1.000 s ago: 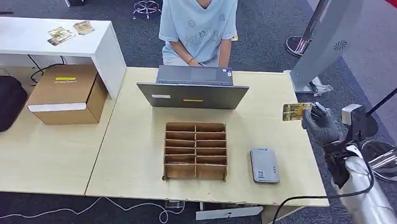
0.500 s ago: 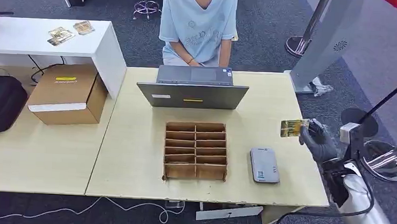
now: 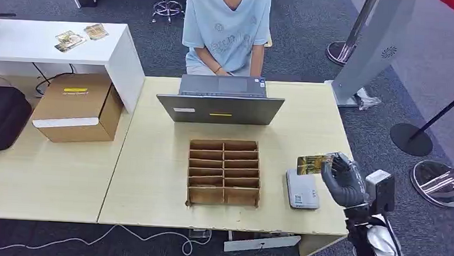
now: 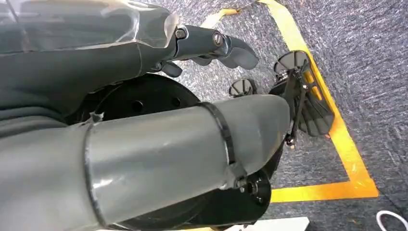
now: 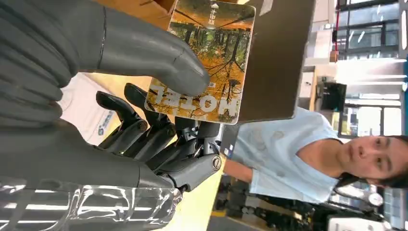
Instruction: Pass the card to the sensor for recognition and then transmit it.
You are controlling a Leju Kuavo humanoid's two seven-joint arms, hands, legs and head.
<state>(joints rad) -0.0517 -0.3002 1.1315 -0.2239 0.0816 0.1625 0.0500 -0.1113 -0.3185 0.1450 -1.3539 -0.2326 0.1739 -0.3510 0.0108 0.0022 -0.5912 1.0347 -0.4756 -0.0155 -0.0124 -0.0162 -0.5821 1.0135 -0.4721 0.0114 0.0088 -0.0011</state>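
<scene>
— Where was the card just then?

— Pinched in the right hand, thumb pressed on its printed face, the other fingers curled behind. It hung in the air just above the far edge of the card reader, not touching it.

— Which way did it lie?

— Its long axis ran out from the hand across the reader's far end, towards the cardboard organiser. The reader sat just in front of and below the fingertips, so I judged a short lowering would present it.

— Materials?

— A thin, stiff, glossy rectangle with an autumn forest print; the reader was a flat grey slab with rounded corners on the pale wooden desk.

— The left hand?

— Hanging over carpet, fingers loosely curled, holding nothing; far from the reader.
</scene>
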